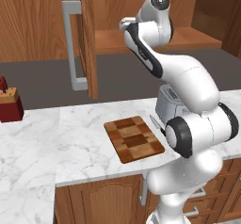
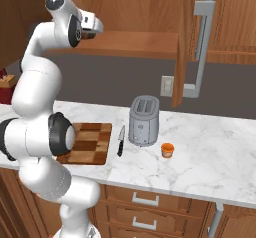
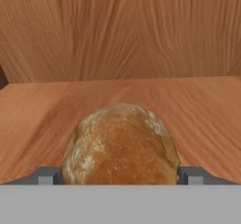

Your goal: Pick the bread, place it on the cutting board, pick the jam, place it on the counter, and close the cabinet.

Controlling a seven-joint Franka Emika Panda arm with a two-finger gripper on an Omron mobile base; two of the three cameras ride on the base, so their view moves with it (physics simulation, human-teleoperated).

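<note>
1. Position of the work item: the bread sits on the wooden shelf of the cabinet, whose doors stand open. In the hand view the roll lies at 6 o'clock, directly between the two fingertips, one showing at its 8 o'clock and the other at its 4 o'clock.
2. Jaw state: the fingertips flank the roll on both sides and appear to meet its flanks, but contact is not resolvable. Whether the jaws are clamped on it or merely straddling it cannot be determined.
3. Hazard, grip: the roll is rounded. If the jaws close low or off-centre, it may squeeze out forward toward the cabinet's back wall at 12 o'clock.
4. Hazard, withdrawal: the wrist is inside the cabinet opening. A steep lift could strike the frame, and a swing to the side could strike the open door.
5. Hazard, transfer: the cutting board lies well below on the counter. The knife and toaster lie at its 3 o'clock in the right base view, so a wide descent risks contact.
6. View differences: the right base view shows the jam on the counter, at the toaster's 4 o'clock. The left base view shows a dark red knife block at 9 o'clock. The hand view supplies the roll itself.
</note>
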